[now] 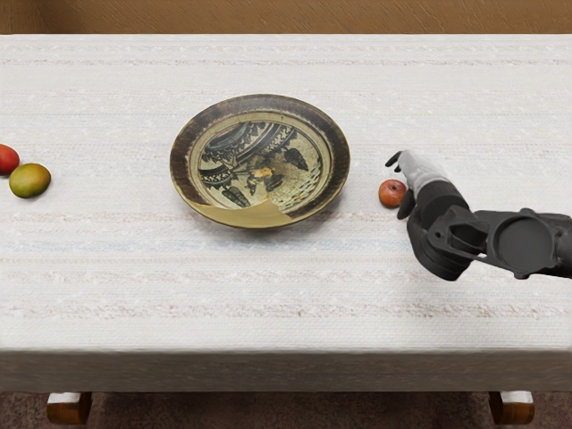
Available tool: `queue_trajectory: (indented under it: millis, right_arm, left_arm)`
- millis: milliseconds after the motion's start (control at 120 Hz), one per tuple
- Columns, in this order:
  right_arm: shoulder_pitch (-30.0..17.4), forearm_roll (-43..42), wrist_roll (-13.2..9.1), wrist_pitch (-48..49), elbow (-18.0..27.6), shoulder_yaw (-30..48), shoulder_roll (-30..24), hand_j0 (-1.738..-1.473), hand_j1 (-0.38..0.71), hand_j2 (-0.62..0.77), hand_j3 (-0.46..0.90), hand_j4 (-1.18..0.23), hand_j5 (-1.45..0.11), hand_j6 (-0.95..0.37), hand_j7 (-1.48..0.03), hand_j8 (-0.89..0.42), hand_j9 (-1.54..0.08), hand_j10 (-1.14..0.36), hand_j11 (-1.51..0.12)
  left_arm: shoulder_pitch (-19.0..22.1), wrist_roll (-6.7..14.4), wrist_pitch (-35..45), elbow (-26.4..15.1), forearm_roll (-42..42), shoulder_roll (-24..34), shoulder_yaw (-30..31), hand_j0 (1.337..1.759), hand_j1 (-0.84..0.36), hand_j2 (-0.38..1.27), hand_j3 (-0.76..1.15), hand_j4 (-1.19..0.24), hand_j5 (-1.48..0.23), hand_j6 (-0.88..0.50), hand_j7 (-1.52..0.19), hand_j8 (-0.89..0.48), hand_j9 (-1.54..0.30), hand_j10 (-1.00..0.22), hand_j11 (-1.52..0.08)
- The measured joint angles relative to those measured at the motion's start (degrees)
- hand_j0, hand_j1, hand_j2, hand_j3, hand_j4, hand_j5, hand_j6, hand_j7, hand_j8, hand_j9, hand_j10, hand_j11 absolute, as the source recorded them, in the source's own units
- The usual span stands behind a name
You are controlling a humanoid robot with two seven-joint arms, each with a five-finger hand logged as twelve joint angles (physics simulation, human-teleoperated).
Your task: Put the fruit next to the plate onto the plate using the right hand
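Backdrop: plain brown wall [268, 16] behind a long desk [268, 295] with a pale, finely ribbed top like woven cloth; wooden feet show under the front edge.
Far left: a red fruit [5, 159] cut by the picture's edge, touching or just beside a green-yellow mango [29, 180]. Both are well apart from the plate and are not the task's pieces.
Centre: plate [183, 147], a shallow round dish with a dark, worn rim and a cream well painted with black figures. It looks like glazed ceramic, hard and chip-prone, and nothing lies in it.
Right of plate: small fruit [391, 193], round, red-orange and smooth-skinned, resting on the desk near the plate's right rim but not touching it.
Handling: probably light, firm and a little slippery. Being round, it may roll if nudged.
Where to hold: across its widest part, thumb against fingers, with gentle pressure.
Right hand [418, 174]: just right of the fruit, with fingers [394, 161] spread above it and the thumb below. It looks loose and not closed on the fruit, and contact is unclear.
Arm: dark, chunky links entering from the right edge.
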Motion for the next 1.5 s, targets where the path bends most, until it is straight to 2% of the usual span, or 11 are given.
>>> queue_trajectory:
  millis: [333,467,583,633,758,992,1258,1500]
  right_arm:
    - [0.3,0.1,0.0,0.0,0.3,0.0,0.8,-1.656,0.08,-0.07,0.00,-0.36,-0.46,-0.36,-0.46,-0.36,-0.46,-0.36,-0.46]
    - [0.0,0.1,0.0,0.0,0.2,0.0,0.8,-1.657,0.14,-0.08,0.04,-0.41,-0.54,-0.41,-0.54,-0.41,-0.54,-0.41,-0.54]
    - [-0.1,0.1,0.0,0.0,0.5,0.0,0.8,-1.658,0.20,-0.08,0.00,-0.47,-0.61,-0.47,-0.61,-0.47,-0.61,-0.47,-0.61]
    - [-0.1,0.0,0.0,0.0,0.7,0.0,0.8,-1.658,0.23,-0.08,0.00,-0.50,-0.64,-0.49,-0.64,-0.45,-0.64,-0.50,-0.64]
    - [-0.1,0.0,-0.1,0.0,1.0,0.0,0.8,-1.655,0.26,-0.05,0.00,-0.55,-0.72,-0.44,-0.72,-0.40,-0.72,-0.55,-0.72]
    - [0.1,0.1,0.0,0.0,1.4,0.1,0.7,-1.653,0.28,0.04,0.00,-0.61,-0.80,-0.43,-0.80,-0.38,-0.81,-0.61,-0.80]
    - [1.0,0.2,0.0,0.0,3.4,0.3,-0.5,-1.655,0.26,0.18,0.00,-0.63,-0.84,-0.50,-0.82,-0.45,-0.84,-0.62,-0.84]
    - [4.7,0.9,0.0,0.1,8.0,1.1,-3.2,-1.656,0.24,0.16,0.00,-0.62,-0.85,-0.51,-0.83,-0.45,-0.85,-0.62,-0.85]
  left_arm:
    - [0.0,0.0,0.0,0.0,0.0,0.0,0.0,1.658,0.35,0.00,0.00,0.00,0.00,0.00,0.00,0.00,0.00,0.00,0.00]
    - [0.0,0.0,0.0,0.0,0.0,0.0,0.0,1.658,0.35,0.00,0.00,0.00,0.00,0.00,0.00,0.00,0.00,0.00,0.00]
    - [0.0,0.0,0.0,0.0,0.0,0.0,0.0,1.658,0.35,0.00,0.00,0.00,0.00,0.00,0.00,0.00,0.00,0.00,0.00]
    - [0.0,0.0,0.0,0.0,0.0,0.0,0.0,1.658,0.35,0.00,0.00,0.00,0.00,0.00,0.00,0.00,0.00,0.00,0.00]
    - [0.0,0.0,0.0,0.0,0.0,0.0,0.0,1.658,0.35,0.00,0.00,0.00,0.00,0.00,0.00,0.00,0.00,0.00,0.00]
    - [-0.1,0.0,0.0,0.0,0.0,0.0,0.0,1.658,0.35,0.00,0.00,0.00,0.00,0.00,0.00,0.00,0.00,0.00,0.00]
    - [0.0,0.0,0.0,0.0,0.0,0.0,0.0,1.658,0.35,0.00,0.00,0.00,0.00,0.00,0.00,0.00,0.00,0.00,0.00]
    - [0.0,0.0,0.0,0.0,0.0,0.0,0.0,1.658,0.35,0.00,0.00,0.00,0.00,0.00,0.00,0.00,0.00,0.00,0.00]
